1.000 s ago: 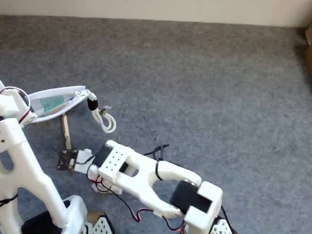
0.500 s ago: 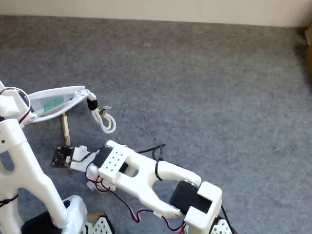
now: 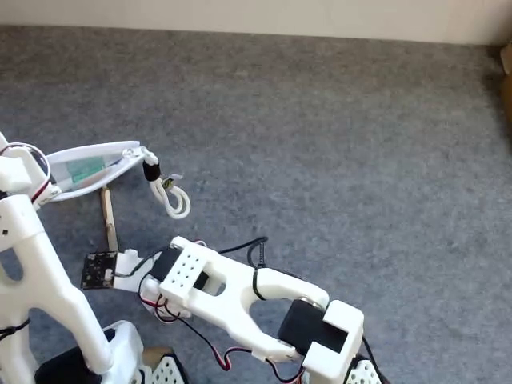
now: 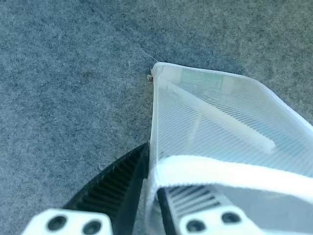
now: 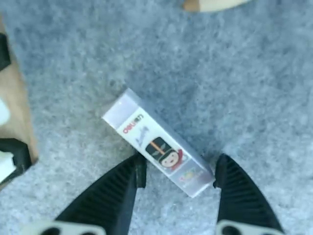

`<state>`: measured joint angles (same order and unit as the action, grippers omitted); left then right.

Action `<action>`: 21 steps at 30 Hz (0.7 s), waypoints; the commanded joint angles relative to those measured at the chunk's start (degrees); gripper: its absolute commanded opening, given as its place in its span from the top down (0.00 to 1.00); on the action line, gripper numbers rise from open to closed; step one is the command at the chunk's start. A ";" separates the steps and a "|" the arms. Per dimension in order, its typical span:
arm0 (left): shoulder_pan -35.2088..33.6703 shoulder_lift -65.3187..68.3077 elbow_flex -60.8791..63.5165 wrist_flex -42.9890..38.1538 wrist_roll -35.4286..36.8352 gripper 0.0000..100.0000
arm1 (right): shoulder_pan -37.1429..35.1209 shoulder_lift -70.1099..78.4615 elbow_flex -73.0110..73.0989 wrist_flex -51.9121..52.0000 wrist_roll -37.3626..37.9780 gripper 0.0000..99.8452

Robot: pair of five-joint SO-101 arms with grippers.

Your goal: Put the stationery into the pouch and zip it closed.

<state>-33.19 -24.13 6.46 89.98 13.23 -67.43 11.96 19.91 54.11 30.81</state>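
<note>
The left gripper (image 4: 152, 171) is pinching the pouch (image 4: 210, 122), at the table's 9 o'clock, to prop its mouth open, while the right gripper (image 5: 181, 169), 4 o'clock from it, is straddling 1 box (image 5: 159, 149), jaws apart and empty, for a grasp.

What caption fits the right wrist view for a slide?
Open right gripper straddling one end of a small printed box lying on grey carpet.

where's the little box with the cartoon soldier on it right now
In the right wrist view the little box lies flat on the grey carpet, between the open fingers of the right gripper.
</note>
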 commanded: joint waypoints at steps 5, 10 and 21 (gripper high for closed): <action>-0.92 0.66 0.66 -1.05 0.18 0.99 | -1.10 -1.01 0.22 -0.84 4.22 0.79; -0.92 0.66 0.66 -0.97 0.18 0.99 | -1.10 -1.01 0.22 -0.84 4.31 0.90; -0.92 0.66 0.66 -0.97 0.18 0.99 | 3.74 -1.54 -0.22 6.29 4.40 1.00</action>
<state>-33.19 -24.13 6.46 89.98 13.23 -66.29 11.87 19.82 56.22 34.24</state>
